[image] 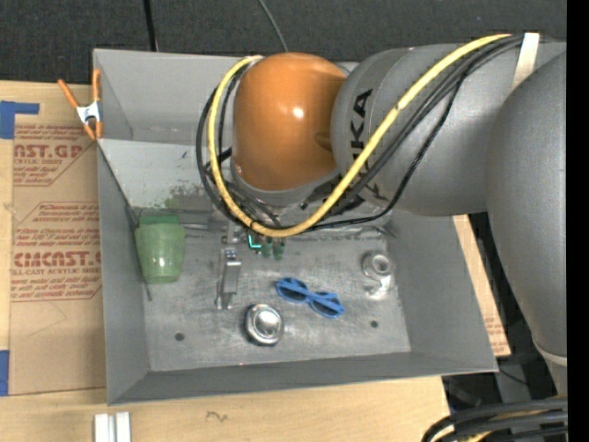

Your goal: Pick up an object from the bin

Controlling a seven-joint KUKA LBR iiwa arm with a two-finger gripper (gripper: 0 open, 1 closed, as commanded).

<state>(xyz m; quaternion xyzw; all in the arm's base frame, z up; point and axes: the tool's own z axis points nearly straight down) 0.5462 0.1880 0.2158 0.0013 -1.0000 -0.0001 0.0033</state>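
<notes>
My gripper (226, 282) reaches down from under the orange cover to the bin floor left of the middle. A round silver metal cap (263, 324) lies just to its lower right, close to the bin's front wall. Right of the gripper lies a flat blue plastic piece (309, 296) shaped like two joined loops. A pale green translucent cup (161, 247) rests on its side to the gripper's left, against the left wall. Nothing shows in the gripper's grasp.
A small shiny metal fitting (375, 271) sits at the right of the floor. The arm and its orange cover, with yellow and black cables, hang over the back half of the bin.
</notes>
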